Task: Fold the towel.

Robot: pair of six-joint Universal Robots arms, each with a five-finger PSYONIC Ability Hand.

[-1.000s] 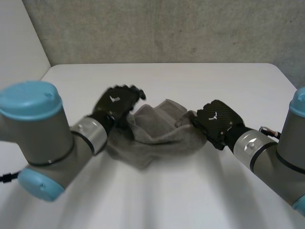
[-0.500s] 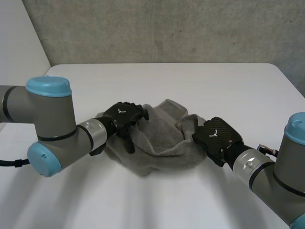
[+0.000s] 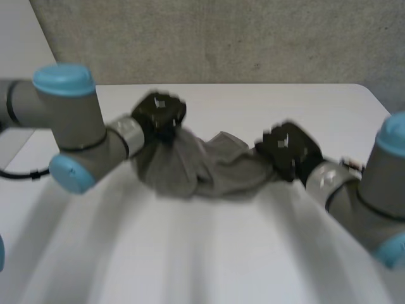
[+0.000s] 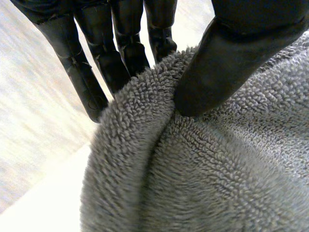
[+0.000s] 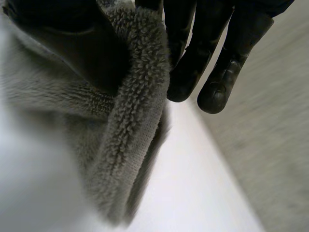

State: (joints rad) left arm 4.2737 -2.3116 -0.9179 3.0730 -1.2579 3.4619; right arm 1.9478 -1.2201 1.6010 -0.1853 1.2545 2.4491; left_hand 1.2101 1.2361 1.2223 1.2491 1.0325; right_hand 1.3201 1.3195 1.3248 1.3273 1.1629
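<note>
Left robot hand (image 3: 159, 114) pinches one end of the grey towel (image 3: 202, 168) between its thumb and straight fingers. Right robot hand (image 3: 288, 147) pinches the opposite end the same way, thumb on one face and fingers on the other. Towel sags in a bunch between them over the middle of the desk (image 3: 240, 253), away from its edges; judgement: holding both ends lets the arms spread the cloth flat before folding.
</note>
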